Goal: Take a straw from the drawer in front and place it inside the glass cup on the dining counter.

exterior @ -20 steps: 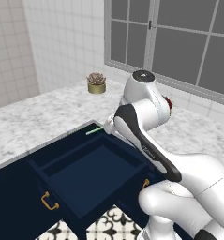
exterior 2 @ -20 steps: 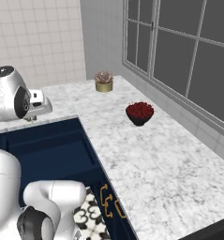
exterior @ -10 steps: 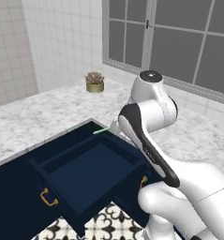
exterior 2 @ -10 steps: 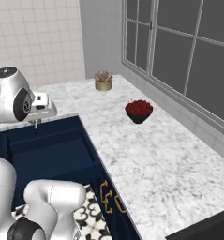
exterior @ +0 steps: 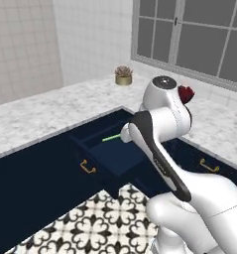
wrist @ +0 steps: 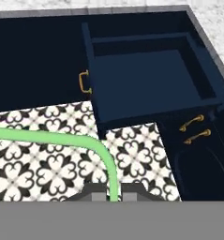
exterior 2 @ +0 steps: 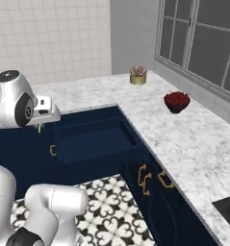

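Straw (wrist: 76, 139): pinched between the two dark fingertips at the bottom of the hand view, running up from them and bending off to the left over the patterned floor; seen as a short green line beside the arm in the left base view (exterior: 111, 138)
Gripper (wrist: 113, 191): pressed together on the straw, gap between the tips taken up by the green stick
Reason for the hold: gripped near one end, probably so the free length could later be lowered into a cup
Drawer (wrist: 146, 84): pulled out, interior bare and dark navy, brass handle on the front panel; also open in the right base view (exterior 2: 95, 141)
Arm pose: raised clear of the drawer, elbow folded high, hand turned to look down across the drawer and floor tiles (wrist: 43, 164)
Worktop (exterior 2: 184, 139): marble, carrying a bowl of red fruit (exterior 2: 176, 101) and a potted succulent (exterior 2: 138, 75)
Glass cup: whereabouts could not be told from these angles
Progress: straw judged lifted out, carry to the dining counter yet to come
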